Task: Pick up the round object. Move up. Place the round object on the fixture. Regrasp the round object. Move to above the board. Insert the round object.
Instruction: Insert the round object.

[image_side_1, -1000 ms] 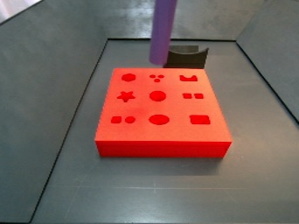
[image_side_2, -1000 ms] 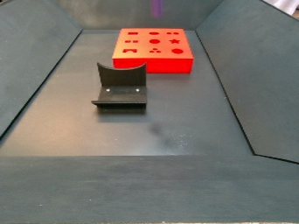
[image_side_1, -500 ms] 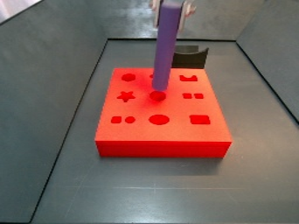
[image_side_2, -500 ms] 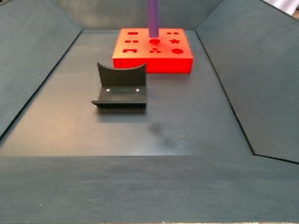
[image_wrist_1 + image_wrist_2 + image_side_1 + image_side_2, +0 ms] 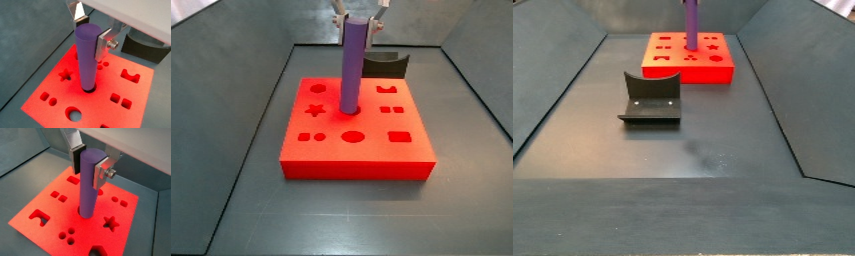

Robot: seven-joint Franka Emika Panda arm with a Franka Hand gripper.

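Note:
The round object (image 5: 85,60), a long purple peg, stands upright on the board (image 5: 63,92), its lower end at the edge of a round hole near the board's middle. In both wrist views my gripper (image 5: 90,30) is shut on the peg's upper part, a silver finger (image 5: 101,170) pressed on each side. A side view shows the peg (image 5: 352,70) rising straight from the red board (image 5: 358,170) with the gripper (image 5: 358,12) at its top. Behind the board stands the dark fixture (image 5: 385,66), nothing on it.
The board (image 5: 687,74) lies at the far end of a grey walled tray, with the fixture (image 5: 649,100) nearer in that side view. The board's other holes, a star (image 5: 110,222) among them, lie around the peg (image 5: 89,188). Sloping walls (image 5: 560,90) close in both sides.
The gripper has come down with the peg. A second ago the peg hung above the board's rear edge; now its lower end is at the edge of the round hole.

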